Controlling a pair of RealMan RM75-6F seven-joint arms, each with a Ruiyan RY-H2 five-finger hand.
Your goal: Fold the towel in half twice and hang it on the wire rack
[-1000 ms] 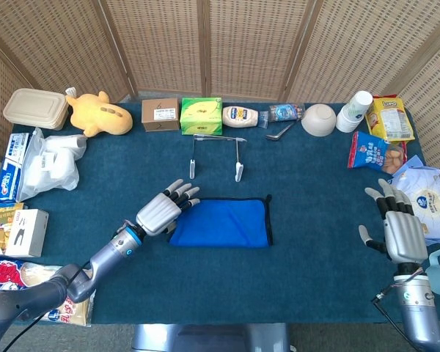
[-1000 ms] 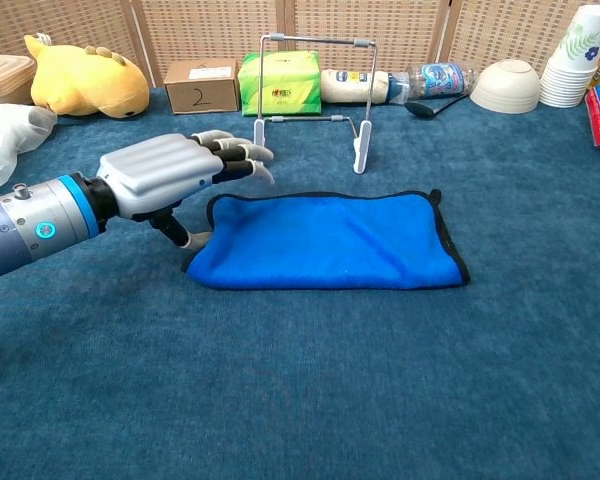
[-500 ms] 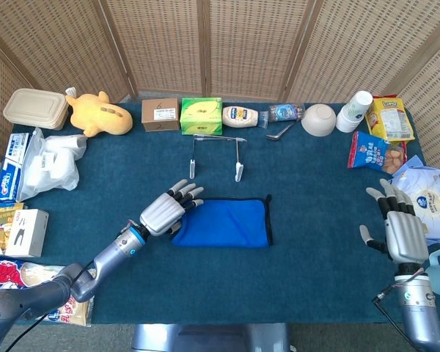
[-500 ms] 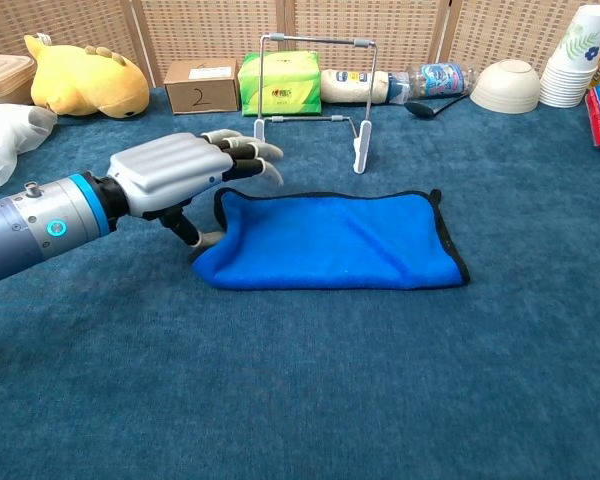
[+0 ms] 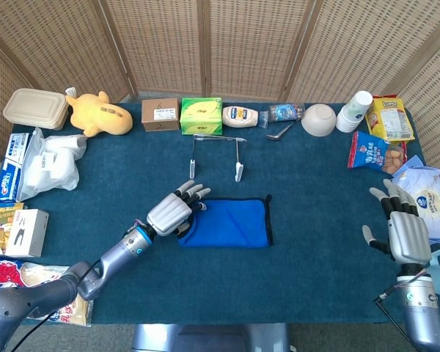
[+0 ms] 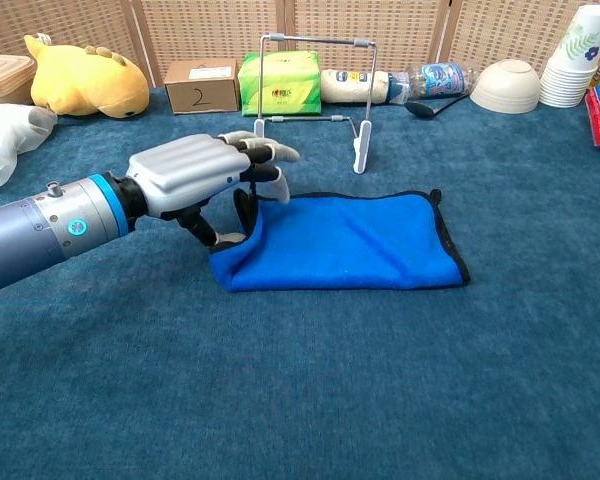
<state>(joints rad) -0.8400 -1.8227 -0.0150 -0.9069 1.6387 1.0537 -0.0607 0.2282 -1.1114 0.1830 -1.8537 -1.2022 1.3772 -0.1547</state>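
Towel's (image 6: 345, 243) left edge lifts, pushed up by left thumb (image 6: 195, 172); right hand (image 5: 405, 233) spread, holding nothing.

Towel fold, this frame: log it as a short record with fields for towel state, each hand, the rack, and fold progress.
towel: blue towel lies flat on the table as a long folded strip, its left end lifted and curling up
left hand: left hand at the towel's left end, thumb under the raised edge, other fingers spread above it
right hand: right hand off at the table's right side, holding nothing, fingers apart
rack: wire rack upright behind the towel, bare
progress: second fold only starting; towel not hung
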